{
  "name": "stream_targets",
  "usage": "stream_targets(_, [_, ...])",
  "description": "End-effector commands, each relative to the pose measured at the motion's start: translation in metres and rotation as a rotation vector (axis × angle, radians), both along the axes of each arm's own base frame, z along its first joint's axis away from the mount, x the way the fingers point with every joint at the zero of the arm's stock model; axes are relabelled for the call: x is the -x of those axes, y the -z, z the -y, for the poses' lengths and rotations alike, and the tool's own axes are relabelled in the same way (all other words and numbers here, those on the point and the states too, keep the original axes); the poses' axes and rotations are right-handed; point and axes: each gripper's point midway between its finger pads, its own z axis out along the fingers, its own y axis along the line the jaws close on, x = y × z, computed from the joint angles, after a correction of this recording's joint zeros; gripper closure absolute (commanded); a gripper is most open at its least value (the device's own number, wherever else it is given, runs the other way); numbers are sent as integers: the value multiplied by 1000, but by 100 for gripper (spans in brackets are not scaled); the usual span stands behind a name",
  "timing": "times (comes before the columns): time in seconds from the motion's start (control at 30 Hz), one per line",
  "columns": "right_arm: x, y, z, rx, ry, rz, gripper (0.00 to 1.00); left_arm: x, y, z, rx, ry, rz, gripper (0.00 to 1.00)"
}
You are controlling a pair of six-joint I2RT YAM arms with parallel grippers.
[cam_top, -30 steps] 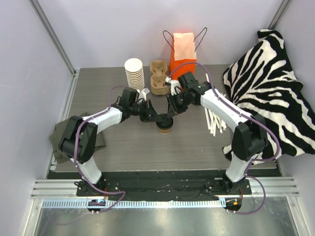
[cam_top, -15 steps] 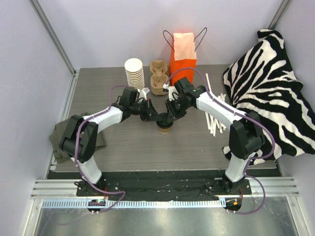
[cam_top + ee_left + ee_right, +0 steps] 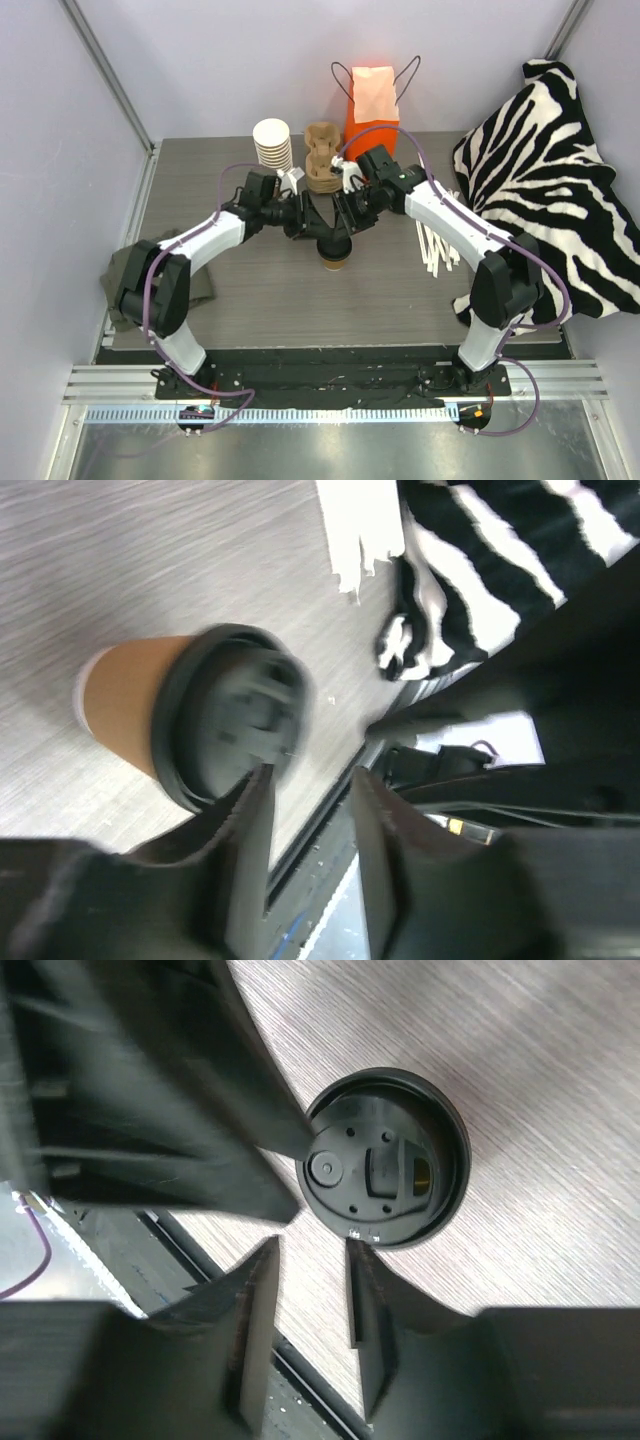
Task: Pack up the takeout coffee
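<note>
The takeout coffee (image 3: pixel 335 255), a small brown paper cup with a black lid, stands upright mid-table. In the left wrist view the cup (image 3: pixel 125 715) sits just left of my left gripper (image 3: pixel 310 790), whose jaws are open and empty, one fingertip close to the lid's rim (image 3: pixel 235 715). In the right wrist view the lid (image 3: pixel 385 1160) lies just beyond my right gripper (image 3: pixel 312 1260), which is open and empty. From above, the left gripper (image 3: pixel 322 235) and the right gripper (image 3: pixel 347 225) both hover just behind the cup.
A stack of lidless cups (image 3: pixel 272 145), a pulp cup carrier (image 3: pixel 322 160) and an orange paper bag (image 3: pixel 372 105) stand at the back. White stirrers (image 3: pixel 435 245) and a zebra cloth (image 3: pixel 550 170) lie to the right. A grey-green cloth (image 3: pixel 125 285) is at the left edge.
The right gripper has opened wider near the cup's lid. The left gripper has eased back slightly. The cup has stayed in place.
</note>
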Motion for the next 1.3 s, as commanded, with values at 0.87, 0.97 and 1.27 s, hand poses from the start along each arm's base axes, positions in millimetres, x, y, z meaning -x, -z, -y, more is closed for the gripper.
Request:
stream_targets(0.87, [-14,57,-17,162,-162,127,23,-31,-134,-189,54,-350,344,35])
stream_targets(0.97, [-25,56,-35,143,-154,145,24,-31,-136,-190,69,-368,361,35])
stream_targets(1.27, [-66,58,-97,48,-97,206,25,-32,-127,-205,75,-421,352,35])
